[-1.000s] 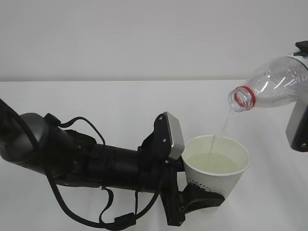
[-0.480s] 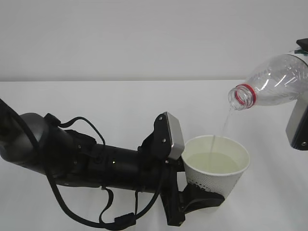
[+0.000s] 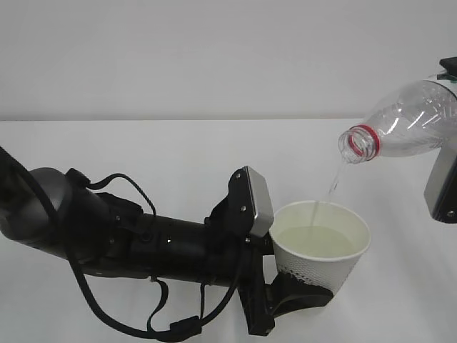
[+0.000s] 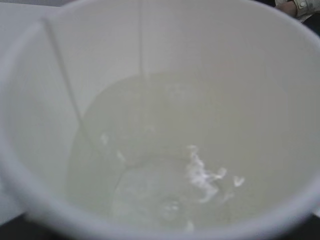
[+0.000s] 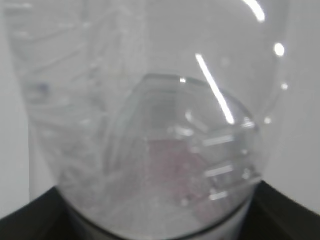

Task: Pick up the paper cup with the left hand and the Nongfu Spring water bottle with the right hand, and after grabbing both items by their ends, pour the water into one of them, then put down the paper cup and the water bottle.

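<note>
My left gripper (image 3: 303,296) clamps the cup (image 3: 321,254); its wrist view and the exterior view show the pooled water (image 4: 170,165). The right gripper's grip: on the bottle; bottle (image 3: 407,121) tilted.

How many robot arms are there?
2. The left arm stretches across the table, holding the paper cup. The right arm at the right edge tilts the water bottle over it.
</note>
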Robot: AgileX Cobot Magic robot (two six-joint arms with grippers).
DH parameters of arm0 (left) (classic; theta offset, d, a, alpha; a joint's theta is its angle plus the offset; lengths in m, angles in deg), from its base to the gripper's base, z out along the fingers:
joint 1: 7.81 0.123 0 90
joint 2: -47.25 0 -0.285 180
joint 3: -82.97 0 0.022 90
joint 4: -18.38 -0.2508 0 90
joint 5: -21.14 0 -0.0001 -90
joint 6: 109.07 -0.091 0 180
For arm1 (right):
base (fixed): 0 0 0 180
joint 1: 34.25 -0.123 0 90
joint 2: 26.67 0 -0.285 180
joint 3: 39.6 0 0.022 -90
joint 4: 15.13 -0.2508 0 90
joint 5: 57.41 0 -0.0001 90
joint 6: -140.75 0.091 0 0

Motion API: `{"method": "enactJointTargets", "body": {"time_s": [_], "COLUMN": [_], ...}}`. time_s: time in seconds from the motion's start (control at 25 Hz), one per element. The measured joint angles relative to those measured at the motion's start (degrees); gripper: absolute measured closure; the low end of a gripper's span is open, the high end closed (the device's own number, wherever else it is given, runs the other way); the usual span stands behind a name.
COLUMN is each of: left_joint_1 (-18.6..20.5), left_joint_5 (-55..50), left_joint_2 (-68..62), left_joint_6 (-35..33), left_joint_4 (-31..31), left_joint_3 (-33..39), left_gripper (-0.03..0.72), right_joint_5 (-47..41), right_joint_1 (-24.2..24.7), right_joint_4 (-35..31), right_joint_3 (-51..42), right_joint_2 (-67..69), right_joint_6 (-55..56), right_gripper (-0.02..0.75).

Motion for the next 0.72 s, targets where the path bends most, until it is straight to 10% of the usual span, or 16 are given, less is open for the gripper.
{"method": "enactJointTargets", "body": {"time_s": [0.72], "left_joint_1": [0.0], "left_joint_5": [0.0], "left_joint_2": [0.0], "left_joint_6": [0.0], "left_joint_4": [2.0], "left_joint_3": [0.0], "left_gripper": [0.185], "right_joint_5": [0.0], "right_joint_1": [0.0], "right_joint_4": [0.0], "right_joint_3": [0.0], "right_joint_2": [0.0], "right_joint_6": [5.2], "right_gripper": [0.224]}}
